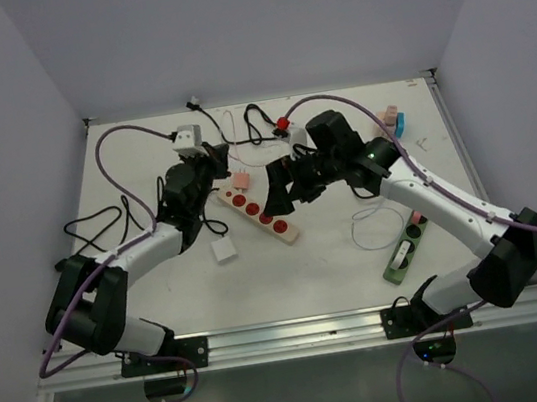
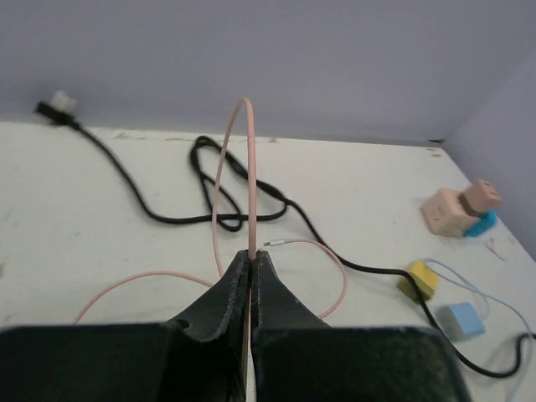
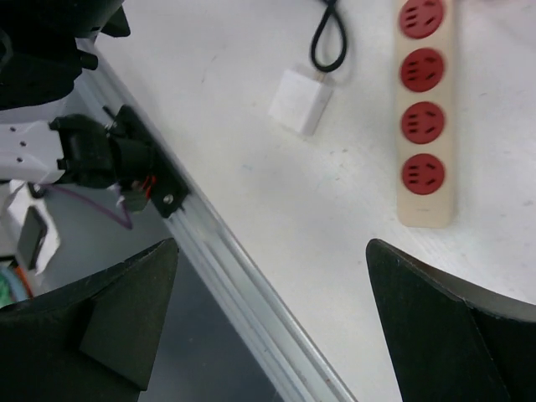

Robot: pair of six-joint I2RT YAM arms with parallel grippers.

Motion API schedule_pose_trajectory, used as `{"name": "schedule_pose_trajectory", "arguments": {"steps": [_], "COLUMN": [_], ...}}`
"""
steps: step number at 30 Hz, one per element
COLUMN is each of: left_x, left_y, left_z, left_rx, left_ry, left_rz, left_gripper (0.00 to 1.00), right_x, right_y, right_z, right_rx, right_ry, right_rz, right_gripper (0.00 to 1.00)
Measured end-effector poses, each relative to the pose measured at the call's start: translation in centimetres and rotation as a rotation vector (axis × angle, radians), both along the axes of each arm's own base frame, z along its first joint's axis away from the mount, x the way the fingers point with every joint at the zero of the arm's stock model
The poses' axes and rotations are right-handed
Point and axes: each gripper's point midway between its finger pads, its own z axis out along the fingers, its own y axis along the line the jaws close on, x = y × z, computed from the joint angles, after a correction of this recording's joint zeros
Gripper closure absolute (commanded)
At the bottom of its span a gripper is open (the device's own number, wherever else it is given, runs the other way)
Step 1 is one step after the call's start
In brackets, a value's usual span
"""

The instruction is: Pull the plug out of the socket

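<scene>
There is one pink plug [image 1: 241, 180], small and blocky. It sits at the far left end of the one power strip [image 1: 261, 213], near the middle of the table [image 1: 310, 276]. From the top view I cannot tell whether its pins are seated.

The strip is a beige bar lying at a diagonal. In my right wrist view it [image 3: 425, 117] shows four round red sockets in a row, all of them bare.

One thin pink cord [image 2: 219, 193] rises in a tall loop and curls over the tabletop. My left gripper [image 2: 252, 260] is clamped tight on this cord, and the fingers [image 2: 219, 301] meet with only the cord between them. From above, that gripper [image 1: 208, 161] is just beside the plug, on its left.

My right gripper [image 3: 270, 243] hangs over the strip's near end with its jaws spread wide and nothing between them. In the top view it [image 1: 278, 195] is above the strip's middle.

Further out I count:
- One white adapter [image 3: 300, 100], close to the strip on its near side.
- One black cable [image 2: 209, 172], coiled toward the back wall.
- One yellow plug [image 2: 419, 279] and one light blue plug [image 2: 461, 320], side by side.
- One green strip [image 1: 406, 251], by my right arm.
- One small white plug, at the back edge, left of the middle.
</scene>
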Motion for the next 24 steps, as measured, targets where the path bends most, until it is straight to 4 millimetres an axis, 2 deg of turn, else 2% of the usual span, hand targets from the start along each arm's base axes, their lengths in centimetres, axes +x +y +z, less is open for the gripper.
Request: {"name": "schedule_pose_trajectory", "arguments": {"steps": [3,5,6,8,9,11,12,14,15,17,18,21,24], "left_x": [2.6,3.9,4.5,5.1,5.0,4.5,4.1,3.5,3.2,2.5,2.3,1.3,0.1], "left_y": [4.0,6.9,8.4,10.9,12.1,13.9,14.5,14.8,14.8,14.6,14.6,14.3,14.1], "left_z": [-2.0,-3.7,-4.6,-6.2,-7.2,-8.9,-9.6,-10.4,-10.6,-10.6,-10.3,-8.2,-5.1], "left_rx": [0.005,0.014,0.018,0.024,0.029,0.034,0.036,0.041,0.042,0.046,0.041,0.024,0.002], "left_ry": [0.130,0.229,0.277,0.358,0.398,0.473,0.503,0.544,0.561,0.585,0.585,0.562,0.518], "left_rz": [0.193,0.308,0.361,0.443,0.477,0.532,0.547,0.558,0.558,0.547,0.541,0.511,0.473], "left_gripper": [1.00,0.99,0.95,0.88,0.79,0.72,0.64,0.55,0.44,0.32,0.21,0.04,0.00], "right_x": [0.9,1.8,2.4,3.3,3.7,4.3,4.5,4.9,5.0,4.9,4.8,4.2,3.7], "right_y": [-1.9,-3.7,-4.8,-6.8,-8.1,-10.7,-12.1,-15.2,-16.9,-19.9,-20.8,-23.5,-26.0], "right_z": [1.7,2.1,1.9,1.0,0.1,-2.0,-3.1,-5.1,-6.0,-7.2,-7.4,-7.6,-7.6], "right_rx": [-0.022,-0.058,-0.088,-0.152,-0.192,-0.267,-0.302,-0.369,-0.405,-0.469,-0.489,-0.533,-0.554], "right_ry": [-0.108,-0.167,-0.189,-0.210,-0.211,-0.191,-0.171,-0.134,-0.119,-0.108,-0.105,-0.116,-0.117], "right_rz": [-0.091,-0.177,-0.227,-0.317,-0.366,-0.461,-0.512,-0.622,-0.682,-0.796,-0.832,-0.954,-1.077], "right_gripper": [0.01,0.01,0.01,0.01,0.01,0.01,0.01,0.01,0.01,0.01,0.01,0.01,0.01]}}
